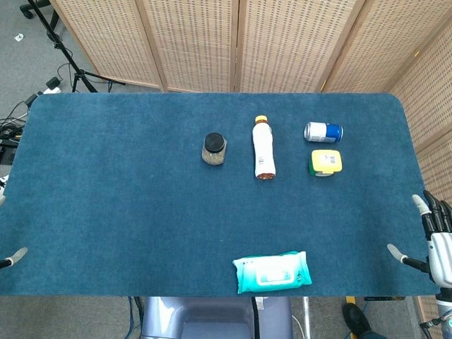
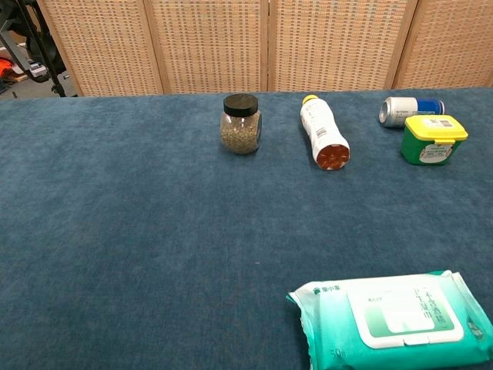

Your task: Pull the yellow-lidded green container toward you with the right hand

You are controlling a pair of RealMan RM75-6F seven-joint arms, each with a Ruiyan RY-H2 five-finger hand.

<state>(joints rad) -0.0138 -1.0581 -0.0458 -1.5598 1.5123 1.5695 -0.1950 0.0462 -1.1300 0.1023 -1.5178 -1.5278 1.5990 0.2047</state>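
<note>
The right hand point(image 1: 436, 240) hovers at the table's near right edge, fingers spread, holding nothing. The small green container with a yellow lid point(image 1: 325, 163) sits far right, just beside a lying blue-and-silver can point(image 1: 323, 132).

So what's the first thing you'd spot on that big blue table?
Probably the teal pack of wet wipes, lying alone at the near edge of the blue table. Next comes the far row: a black-lidded jar, a white bottle lying on its side, and the yellow-lidded green container with a blue can lying behind it. The right robot hand waits open off the table's right edge.
</note>
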